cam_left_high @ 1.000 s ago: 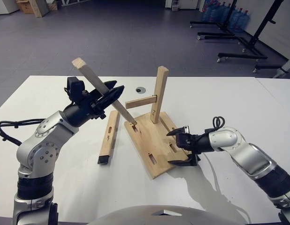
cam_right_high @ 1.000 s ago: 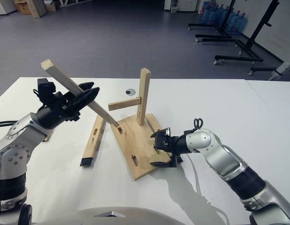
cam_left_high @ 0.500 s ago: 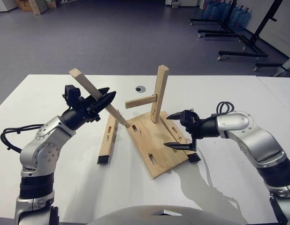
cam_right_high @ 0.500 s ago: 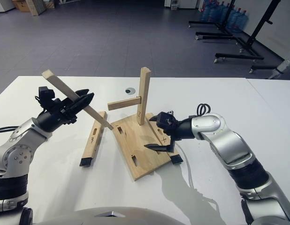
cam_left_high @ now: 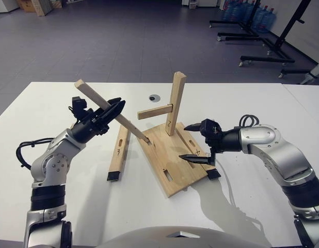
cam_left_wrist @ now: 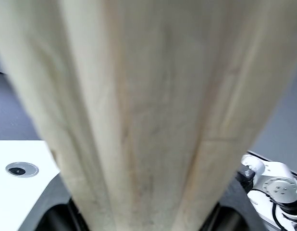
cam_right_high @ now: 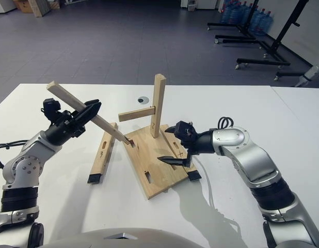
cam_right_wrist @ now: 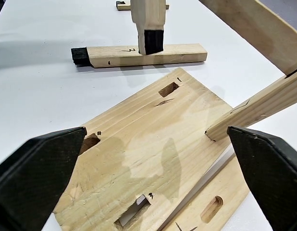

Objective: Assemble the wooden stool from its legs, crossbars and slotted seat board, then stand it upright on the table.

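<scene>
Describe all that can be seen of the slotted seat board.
The slotted seat board is a pale, flat rectangle of wood with several cut slots, lying askew on the white table. An upright leg stands in it, carrying a crossbar. The left gripper aims a second leg at a left slot; the open right gripper hovers above its right side.

Left gripper (cam_left_high: 117, 109) is clamped on a slanted leg (cam_left_high: 91, 94), elbow bent low on the left. Right gripper (cam_left_high: 184, 142) hangs spread wide, forearm angled in from the right.
</scene>
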### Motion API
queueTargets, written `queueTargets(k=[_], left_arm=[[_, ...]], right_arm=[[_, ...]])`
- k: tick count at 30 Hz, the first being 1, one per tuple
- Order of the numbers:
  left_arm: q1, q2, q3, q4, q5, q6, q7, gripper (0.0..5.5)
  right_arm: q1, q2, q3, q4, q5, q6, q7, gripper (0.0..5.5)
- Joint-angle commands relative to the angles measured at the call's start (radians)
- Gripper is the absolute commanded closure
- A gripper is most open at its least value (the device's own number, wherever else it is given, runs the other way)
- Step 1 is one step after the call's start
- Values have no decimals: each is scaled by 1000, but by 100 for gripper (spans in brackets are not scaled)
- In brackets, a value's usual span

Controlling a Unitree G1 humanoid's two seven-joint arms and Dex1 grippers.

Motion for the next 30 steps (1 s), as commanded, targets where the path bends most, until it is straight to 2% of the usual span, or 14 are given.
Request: queueTargets(k=[1,20,30], left_arm=[[-51,-24,-13,93,55,-42,-27,348],[-216,-43,-79,377,252,-137,-176,348],[-247,-30,-79,395,289,-138,-221,348]], right_arm=[[0,-1,3,1,-1,10,-4,10],[-5,28,24,-10,-1,19,-25,10],[-2,39,27,-16,1,22,-35,10]])
